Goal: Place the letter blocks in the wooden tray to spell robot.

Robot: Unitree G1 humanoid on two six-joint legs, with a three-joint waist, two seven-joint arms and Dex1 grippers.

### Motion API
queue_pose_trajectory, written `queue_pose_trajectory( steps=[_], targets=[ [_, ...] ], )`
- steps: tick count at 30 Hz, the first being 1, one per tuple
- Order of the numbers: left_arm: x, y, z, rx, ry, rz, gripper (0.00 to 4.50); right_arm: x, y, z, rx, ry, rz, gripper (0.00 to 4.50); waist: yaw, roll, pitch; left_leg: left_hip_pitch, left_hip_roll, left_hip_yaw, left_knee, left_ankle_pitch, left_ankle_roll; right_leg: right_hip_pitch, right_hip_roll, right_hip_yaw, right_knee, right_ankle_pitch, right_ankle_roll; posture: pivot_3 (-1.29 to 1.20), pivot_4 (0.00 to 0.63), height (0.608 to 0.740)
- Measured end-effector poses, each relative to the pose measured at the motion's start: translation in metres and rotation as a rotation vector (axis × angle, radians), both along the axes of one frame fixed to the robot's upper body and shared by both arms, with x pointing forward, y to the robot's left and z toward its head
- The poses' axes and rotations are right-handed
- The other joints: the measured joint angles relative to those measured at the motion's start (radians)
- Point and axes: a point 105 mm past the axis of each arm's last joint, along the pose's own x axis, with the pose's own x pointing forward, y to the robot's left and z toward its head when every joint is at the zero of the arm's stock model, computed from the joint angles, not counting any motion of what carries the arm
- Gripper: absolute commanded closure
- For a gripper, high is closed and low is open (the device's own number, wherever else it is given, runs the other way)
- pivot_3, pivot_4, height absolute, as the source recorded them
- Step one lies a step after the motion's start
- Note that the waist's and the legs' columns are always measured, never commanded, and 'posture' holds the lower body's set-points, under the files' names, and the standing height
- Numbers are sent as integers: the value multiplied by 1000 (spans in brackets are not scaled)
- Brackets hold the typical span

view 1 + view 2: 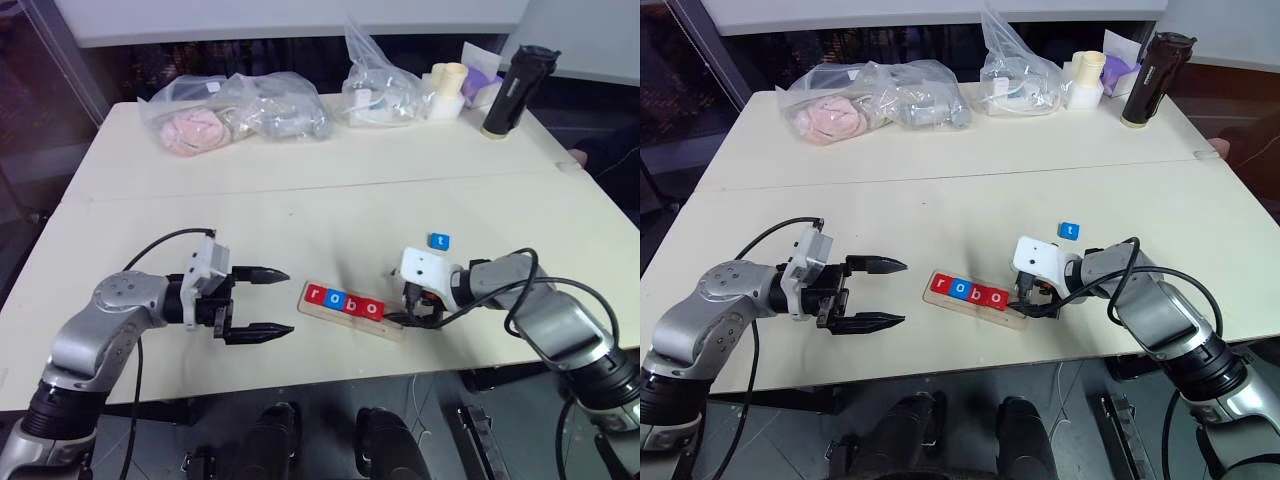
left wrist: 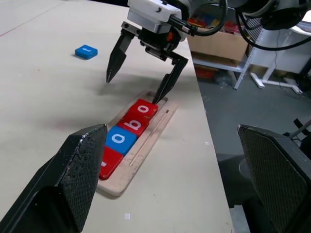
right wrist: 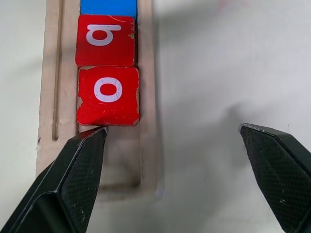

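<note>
The right gripper (image 1: 412,312) hangs with its two black, tapered fingers spread wide and empty, tips pointing down at the right end of the long, narrow light-wood tray (image 1: 392,327). One fingertip (image 2: 156,99) comes down at the edge of the last red square tile marked with a white o (image 3: 108,95), at the tray's vacant end slot; whether it touches the tile cannot be told. The other fingertip (image 2: 110,77) stands off the tray over bare tabletop. The wrist view shows chipped paint along that tile's edges and a thin groove running lengthwise beside the recessed slot.

Four tiles sit side by side in the slot: a red r (image 1: 317,294), a blue o (image 1: 335,298), a red b (image 1: 353,303) and the red o, leaving one empty place at the right end. The fifth piece, a small blue square tile with a white t (image 1: 440,241), lies flat on the smooth cream table (image 1: 300,215), apart from the tray and just beyond the right gripper.

The left gripper (image 1: 268,301) hovers level to the left of the tray, its textured black fingers wide apart and holding nothing.

At the far edge of the table lie clear crinkled plastic bags (image 1: 235,110) with contents, and a black cylindrical bottle (image 1: 514,90) stands upright near the right corner.
</note>
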Motion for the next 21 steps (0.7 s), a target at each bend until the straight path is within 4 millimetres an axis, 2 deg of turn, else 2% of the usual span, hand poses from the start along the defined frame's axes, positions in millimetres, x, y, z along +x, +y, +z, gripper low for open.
queue_pose_trajectory(
  steps=[4, 8, 12, 16, 18, 21],
  targets=[
    [0, 0, 0, 0, 0, 4, 0, 0, 0, 0, -5, 0, 7, 41, 0, 0, 0, 0, 0, 0, 0, 0, 0, 0, 0, 0, 0, 0, 0, 0, 150, 725],
    [0, 0, -1, 0, 3, 7, 0, 1, -13, 6, -53, -20, 1, 41, 0, 0, 0, 0, 0, 0, 0, 0, 0, 0, 0, 0, 0, 0, 0, 0, 150, 725],
    [0, 0, -2, 0, 5, 8, 0, 9, -30, 29, -46, -79, -62, 41, 0, 0, 0, 0, 0, 0, 0, 0, 0, 0, 0, 0, 0, 0, 0, 0, 150, 725],
    [0, 0, -1, -4, 0, 5, 0, 49, -50, 58, 88, -223, -333, 41, -4, 0, 0, 0, 0, 0, 1, 0, 0, 0, 0, 0, 1, 0, -1, 0, 150, 725],
    [0, -2, -1, -11, -1, 2, 0, 60, -59, 57, 113, -252, -448, 41, 0, 0, 0, 0, 0, 0, 0, 0, -1, 0, 0, 1, 1, 0, -1, 0, 150, 725],
    [0, -4, -1, -15, -2, -6, 0, 77, -71, 44, 144, -272, -661, 41, 1, 0, 0, 0, -1, 0, -1, 1, -1, -1, 0, 1, 1, 0, -1, 0, 150, 725]
  ],
)
